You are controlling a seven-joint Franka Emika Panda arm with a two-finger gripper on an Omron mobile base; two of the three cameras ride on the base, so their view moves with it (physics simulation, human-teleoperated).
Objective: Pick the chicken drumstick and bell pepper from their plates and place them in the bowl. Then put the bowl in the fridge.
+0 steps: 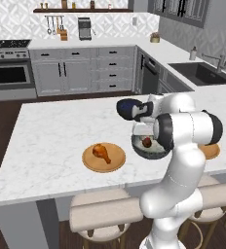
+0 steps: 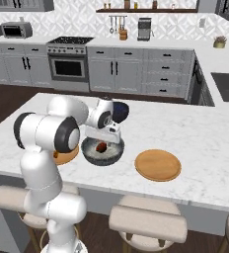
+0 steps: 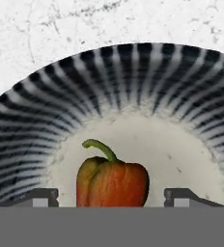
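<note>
Pepper in the bowl, fingers parted either side of it

Right under the hand camera sits the bell pepper [image 3: 112,183], low centre of the hand view, resting on the pale floor of the bowl [image 3: 133,72] with the gripper [image 3: 112,197] fingertips [image 3: 41,197] standing wide and clear of it. From behind, the island counter [image 1: 47,131] runs across mid-frame; the bowl is just right of centre, a plate [image 1: 116,163] with the chicken drumstick [image 1: 101,151] left of it. Rising crookedly, a finger could nudge the pepper or catch the bowl's rim and shift it; swinging low toward the drumstick might clip the blue bowl [image 1: 127,108] just above.
</note>
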